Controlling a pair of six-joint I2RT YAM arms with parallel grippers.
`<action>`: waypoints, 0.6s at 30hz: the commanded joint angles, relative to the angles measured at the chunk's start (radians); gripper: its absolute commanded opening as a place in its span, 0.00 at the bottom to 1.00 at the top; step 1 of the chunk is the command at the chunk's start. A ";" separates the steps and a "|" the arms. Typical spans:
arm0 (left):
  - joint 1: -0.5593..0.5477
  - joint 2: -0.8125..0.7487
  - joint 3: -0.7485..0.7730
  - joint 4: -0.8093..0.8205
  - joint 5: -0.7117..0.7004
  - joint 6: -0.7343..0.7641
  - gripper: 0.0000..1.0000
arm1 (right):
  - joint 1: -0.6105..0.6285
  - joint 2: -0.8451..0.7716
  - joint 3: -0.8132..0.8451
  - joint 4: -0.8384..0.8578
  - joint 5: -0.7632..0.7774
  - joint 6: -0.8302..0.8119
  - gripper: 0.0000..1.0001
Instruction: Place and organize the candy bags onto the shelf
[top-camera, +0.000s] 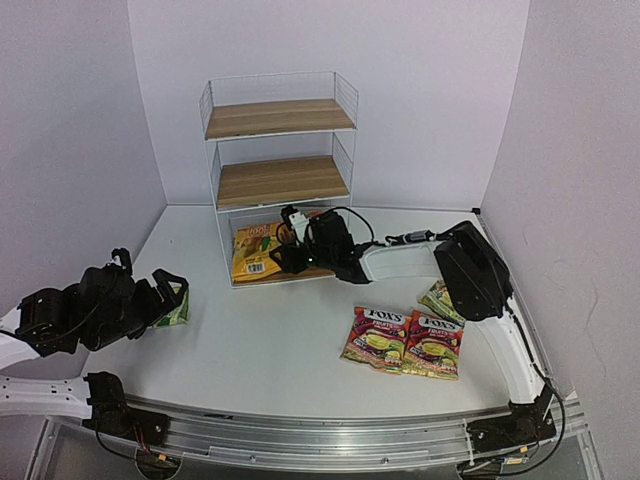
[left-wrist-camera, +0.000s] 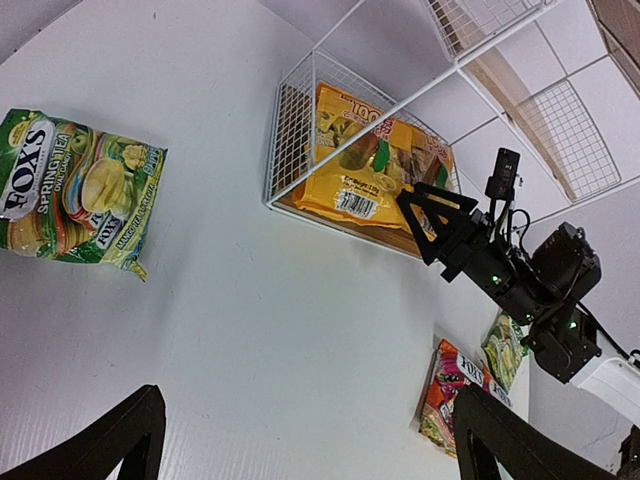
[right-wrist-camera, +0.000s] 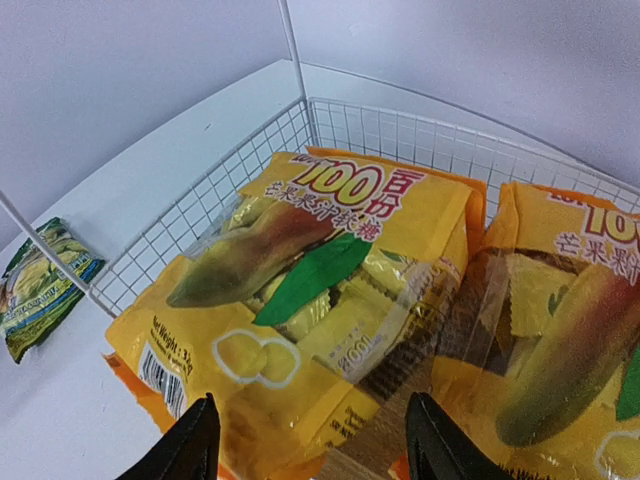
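Shelf of thin white wire with three wooden boards, upright at the far middle of the white table, with two of the candy bags on its bottom board and four others flat on the table.

Next in size, right arm, extended from the near right corner, bent over the right side of the table and pointing left into the front of the lowest tier. Opposite, left arm, low over the table's left edge.

At the mouth of the bottom tier, right gripper just above the yellow-orange bags, fingers parted, released, nothing between them. Over the left of the table, left gripper spread wide, grasping nothing, near the left green bag but apart from it.

On the bottom board, left yellow-orange bag and right yellow-orange bag, face up, side by side, edges meeting; touching or overlapping, cannot tell. Near end of the left one at the board's front edge.

At the near right of the table, two red-magenta bags with FOX'S lettering, face up, side by side, inner edges slightly overlapped. Just beyond them, right green bag, partly hidden under the right arm. Left green bag face up on the table, well apart from the shelf.
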 joint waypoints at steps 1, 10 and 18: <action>0.001 -0.047 -0.004 0.051 0.005 0.023 1.00 | 0.025 -0.161 -0.081 0.018 0.018 0.012 0.61; 0.002 -0.048 -0.013 0.074 0.021 0.027 1.00 | 0.073 -0.251 -0.225 0.018 -0.046 0.151 0.62; 0.002 -0.067 -0.023 0.073 0.029 0.024 1.00 | 0.106 -0.187 -0.209 0.017 -0.075 0.256 0.55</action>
